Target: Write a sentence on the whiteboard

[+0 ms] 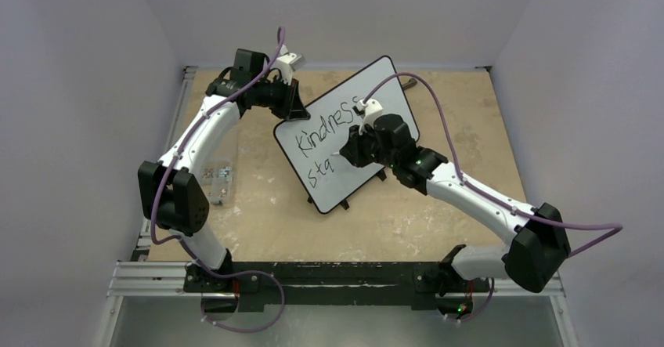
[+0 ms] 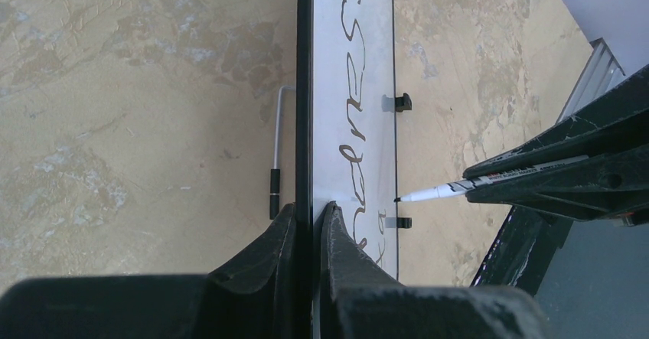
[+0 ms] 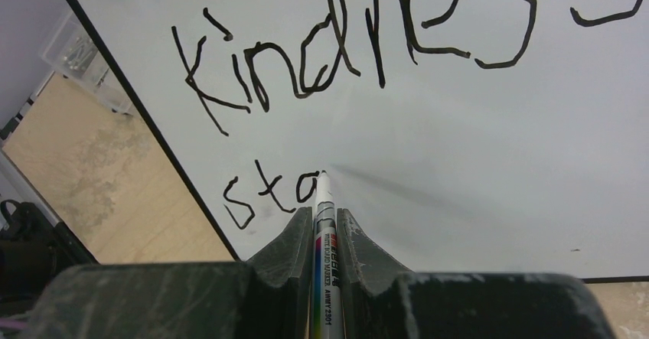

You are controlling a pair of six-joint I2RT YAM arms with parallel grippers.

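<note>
The whiteboard [image 1: 385,81] stands tilted on the table, propped on its stand. On it the sentence [image 1: 329,128] reads "kindness" with "sta" below it, clearest in the right wrist view [image 3: 337,56]. My left gripper [image 1: 296,109] is shut on the whiteboard's black-rimmed upper-left edge [image 2: 304,86], one finger on each face [image 2: 310,207]. My right gripper [image 3: 324,215] is shut on a white marker [image 3: 323,201]. The marker's tip meets the board right after the "a" of "sta". The left wrist view shows the marker [image 2: 432,193] from the side, its tip at the board's face.
A clear plastic box [image 1: 215,176] of small parts sits at the table's left edge. Behind the board is its metal stand rod [image 2: 279,132], and black clips [image 2: 403,102] sit on its lower edge. Grey walls enclose the table, and an aluminium rail [image 1: 156,272] runs along the near side.
</note>
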